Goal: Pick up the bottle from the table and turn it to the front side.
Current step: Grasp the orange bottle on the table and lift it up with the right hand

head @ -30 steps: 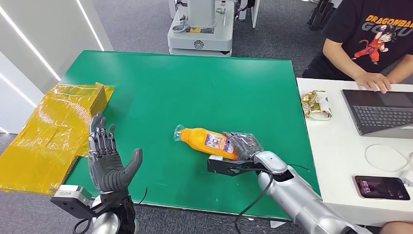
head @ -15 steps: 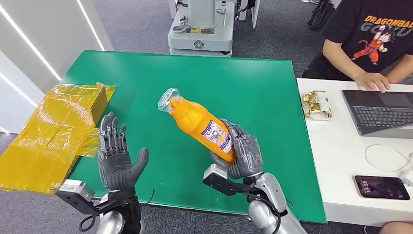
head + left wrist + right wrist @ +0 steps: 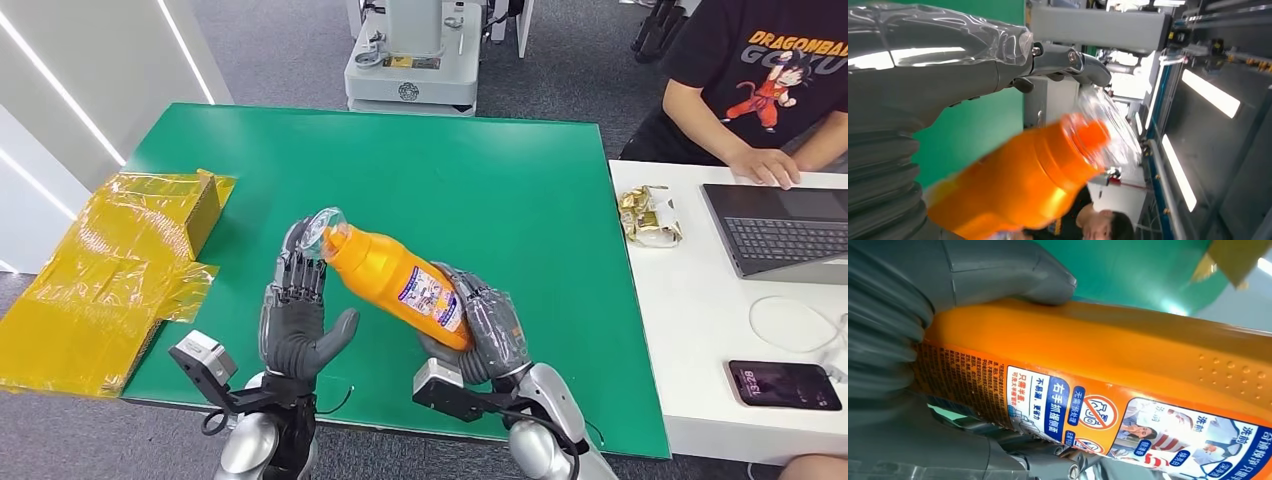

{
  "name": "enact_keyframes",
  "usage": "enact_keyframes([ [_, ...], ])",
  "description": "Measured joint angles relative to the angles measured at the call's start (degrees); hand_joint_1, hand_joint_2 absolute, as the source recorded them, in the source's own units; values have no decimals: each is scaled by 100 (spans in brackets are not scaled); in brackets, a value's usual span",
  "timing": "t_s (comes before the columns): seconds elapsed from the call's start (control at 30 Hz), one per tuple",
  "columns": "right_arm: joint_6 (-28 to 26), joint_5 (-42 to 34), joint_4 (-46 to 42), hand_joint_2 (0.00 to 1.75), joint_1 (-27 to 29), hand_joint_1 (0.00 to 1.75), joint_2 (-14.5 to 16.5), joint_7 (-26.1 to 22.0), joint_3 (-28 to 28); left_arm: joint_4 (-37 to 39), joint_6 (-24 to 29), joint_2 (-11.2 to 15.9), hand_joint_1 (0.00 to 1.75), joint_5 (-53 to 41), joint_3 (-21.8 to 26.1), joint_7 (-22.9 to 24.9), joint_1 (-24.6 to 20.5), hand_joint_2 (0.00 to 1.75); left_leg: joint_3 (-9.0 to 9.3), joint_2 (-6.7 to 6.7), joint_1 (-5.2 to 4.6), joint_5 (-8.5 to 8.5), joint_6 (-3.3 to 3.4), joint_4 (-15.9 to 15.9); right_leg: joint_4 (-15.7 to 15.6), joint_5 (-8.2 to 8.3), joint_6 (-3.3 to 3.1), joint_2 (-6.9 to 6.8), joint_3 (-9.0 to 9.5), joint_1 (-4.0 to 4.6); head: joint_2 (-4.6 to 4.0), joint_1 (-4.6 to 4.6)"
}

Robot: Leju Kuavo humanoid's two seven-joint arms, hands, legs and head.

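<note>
From the head view, the right hand grips the lower body of the orange bottle and holds it lifted above the green table, over the near half of the table and tilted, with its cap end up toward the table's left side. A clear plastic wrap covers the cap. The left hand stands upright beside the bottle's neck, palm toward it and fingers spread, its fingertips at the wrapped cap; whether they touch it is hard to judge. A yellow-wrapped cardboard box overhangs the table's left edge. At the white desk on the right a person sits at a laptop, with a phone and a snack packet nearby.

The left wrist view shows the bottle, blurred, close by the fingers, its orange cap under crinkled wrap.

The right wrist view shows the thumb pressed on the bottle, whose printed label faces the camera.
</note>
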Motion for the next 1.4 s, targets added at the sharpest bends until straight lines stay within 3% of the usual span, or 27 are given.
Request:
enact_keyframes([
  [0.4,1060,23,228,175,-125,175,4,-220,10,175,-346,33,0,-27,74,61,-224,175,-1,0,0,0,0,0,0,1,-1,0,1,0,0,0],
  [0.73,1152,133,450,175,-239,175,38,-640,11,395,-475,-1,0,-36,199,75,-411,175,-1,-1,0,0,0,0,1,1,-1,0,1,0,0,1],
  [1.17,1332,188,686,175,-367,175,104,-724,90,668,-541,-23,1,-48,227,119,-468,175,-1,1,0,1,0,0,1,1,-1,1,1,0,0,1],
  [1.23,1360,201,722,175,-382,175,107,-722,97,684,-545,-23,70,-64,233,119,-468,175,-1,0,0,1,0,0,1,1,-1,0,0,0,0,0],
  [1.3,1369,216,751,175,-391,175,108,-705,100,699,-559,-23,156,-93,237,119,-467,175,-1,0,0,1,0,0,1,1,-1,1,0,0,0,1],
  [1.37,1377,227,763,175,-394,175,108,-671,101,708,-576,-23,175,-108,238,119,-466,175,-1,0,0,1,0,0,1,1,-1,1,0,0,0,1],
  [1.4,1381,234,763,175,-393,175,108,-649,100,709,-582,-23,175,-110,238,119,-466,175,-1,0,0,1,0,0,0,1,-1,1,0,0,0,1],
])
